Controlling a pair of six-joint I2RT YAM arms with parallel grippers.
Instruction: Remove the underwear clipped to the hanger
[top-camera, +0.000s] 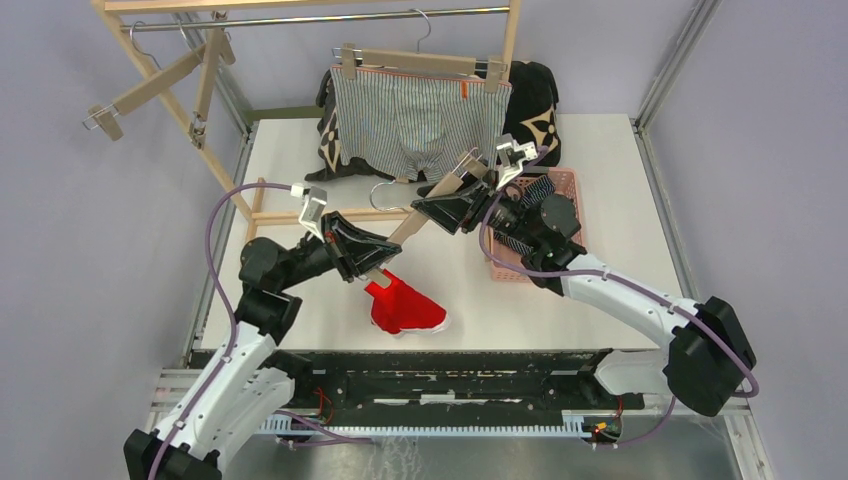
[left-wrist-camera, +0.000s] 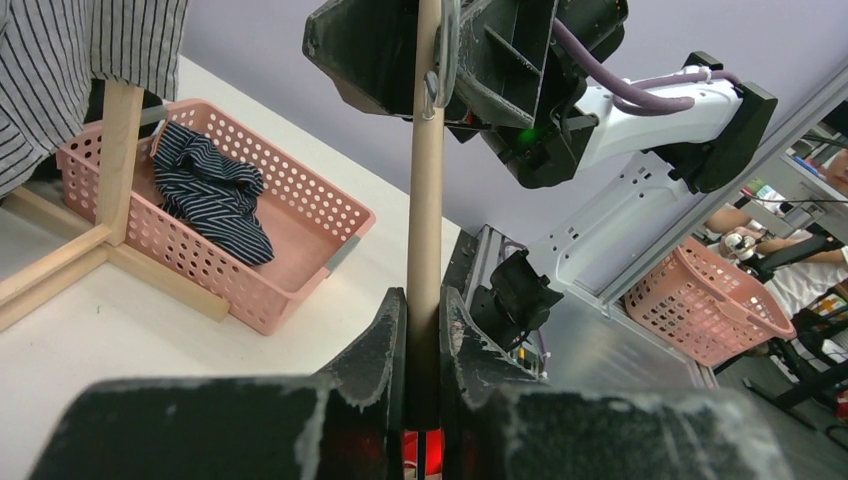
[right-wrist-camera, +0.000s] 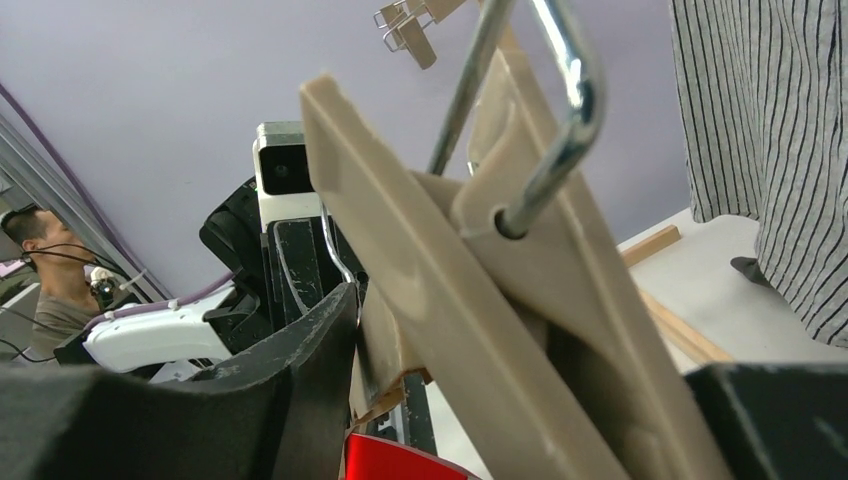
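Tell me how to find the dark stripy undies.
Find the pink basket on the right of the white table. The navy underwear lies crumpled inside it. It is dark with thin pale stripes, unlike the plain red pair and the hanging grey-and-white pair.

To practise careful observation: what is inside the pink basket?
One crumpled navy striped pair of underwear lies inside the pink basket. A wooden post covers part of its interior.

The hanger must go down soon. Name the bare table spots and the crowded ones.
Bare table lies right of the pink basket. A smaller patch sits between the red underwear and the basket's near end. Crowded: the middle, where the left gripper and right gripper hold the wooden hanger.
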